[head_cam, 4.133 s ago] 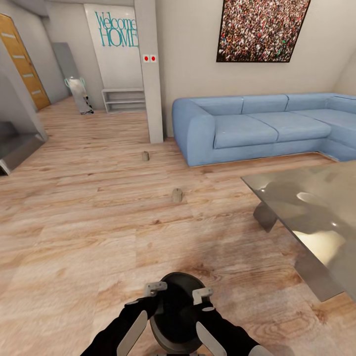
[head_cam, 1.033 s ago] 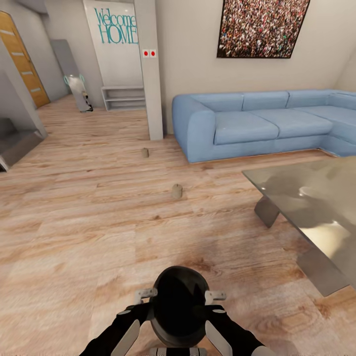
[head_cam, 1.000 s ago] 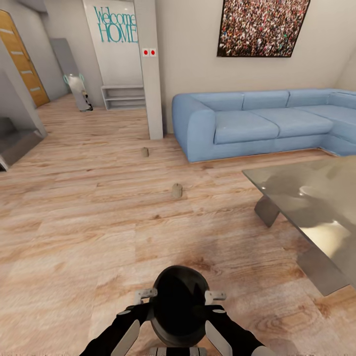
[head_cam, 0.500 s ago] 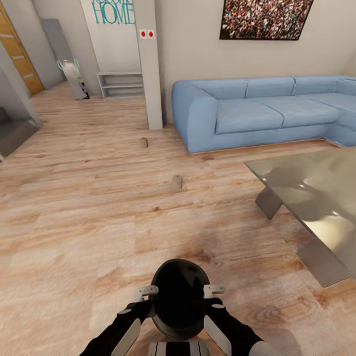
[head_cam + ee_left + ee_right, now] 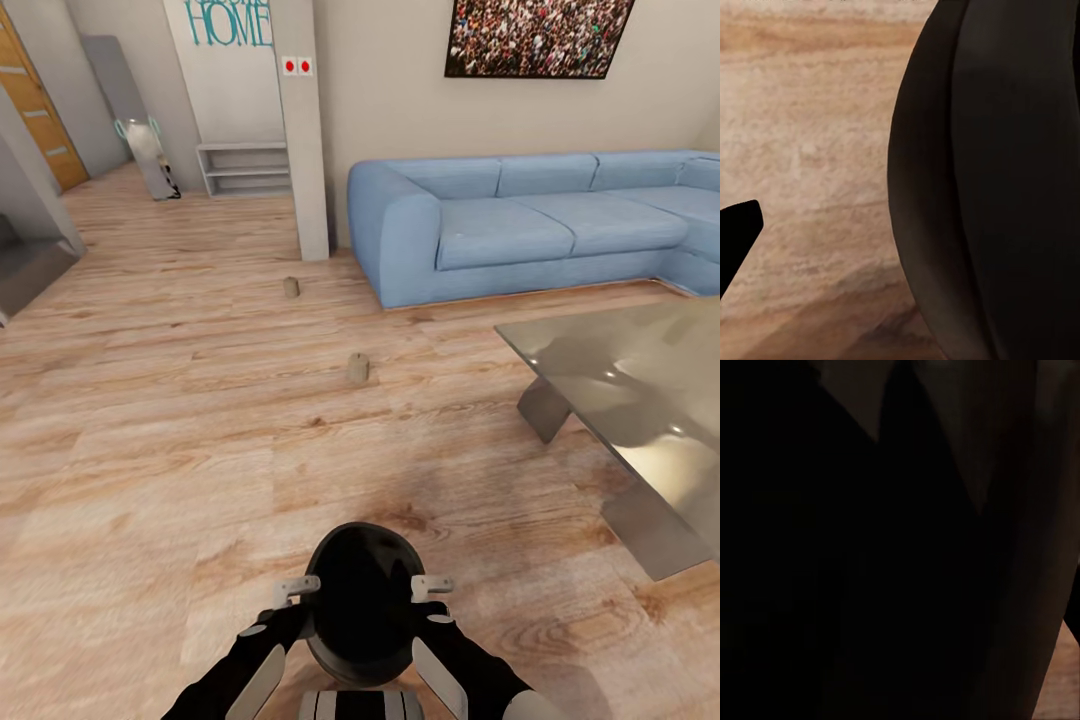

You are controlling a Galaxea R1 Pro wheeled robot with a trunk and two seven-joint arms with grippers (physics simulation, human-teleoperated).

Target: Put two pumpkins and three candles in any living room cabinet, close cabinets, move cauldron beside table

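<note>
Pale wood floor (image 5: 150, 450) runs to a blue sofa (image 5: 520, 235). At bottom centre both claws, left (image 5: 296, 590) and right (image 5: 432, 585), flank the black cauldron (image 5: 362, 600); whether they grip it I cannot tell. Two candles (image 5: 357, 368) stand mid-frame, uncollected. The glass surface (image 5: 640, 400) sits right, apart from the cauldron.

Compared with four seconds ago, the cauldron (image 5: 364, 600) is seen more from above, its dark mouth now turned towards the camera. The left gripper (image 5: 296, 590) and right gripper (image 5: 432, 585) are now set wider apart at its sides.
</note>
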